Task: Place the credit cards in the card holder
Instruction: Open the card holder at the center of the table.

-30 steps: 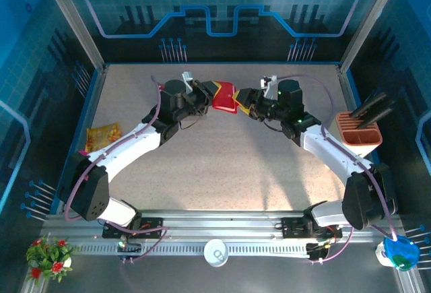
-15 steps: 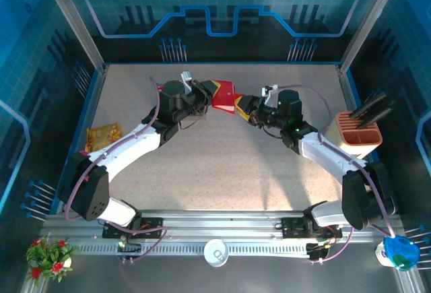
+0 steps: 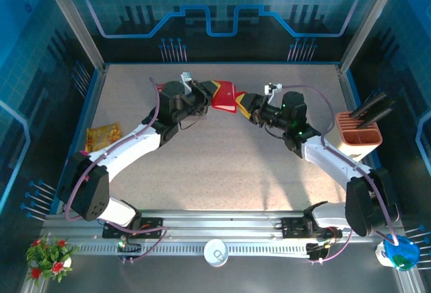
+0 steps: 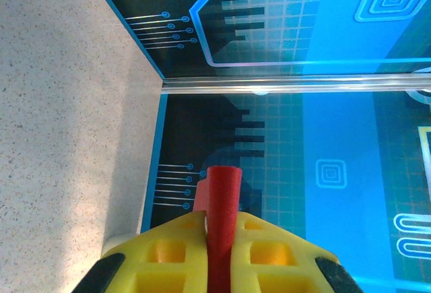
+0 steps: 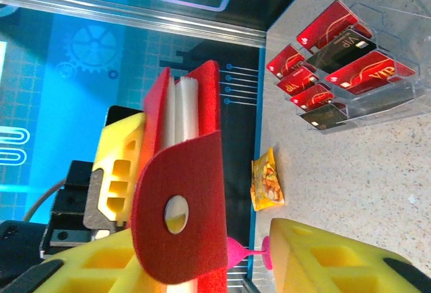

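Note:
The red card holder (image 3: pixel 225 95) hangs above the far middle of the table. My left gripper (image 3: pixel 207 93) is shut on its left edge. In the left wrist view the yellow fingers (image 4: pixel 168 256) pinch the holder's red edge (image 4: pixel 222 199). My right gripper (image 3: pixel 246 102) sits at the holder's right side. In the right wrist view the holder's rounded flap (image 5: pixel 178 212) with a hole lies against one finger (image 5: pixel 81 266), and the other finger (image 5: pixel 337 259) stands apart, so the right gripper (image 5: pixel 215 256) is open. Several red and black credit cards (image 5: pixel 330 54) stand in a clear rack on the table.
A yellow-orange snack packet (image 3: pixel 102 136) lies at the left edge, also seen past the holder (image 5: pixel 267 182). A salmon-pink compartment box (image 3: pixel 358 131) with black items stands at the right edge. Blue enclosure walls ring the table.
The right arm's wrist has swung slightly toward the near side while its fingers stay at the holder's right edge. The left arm and the holder have not moved.

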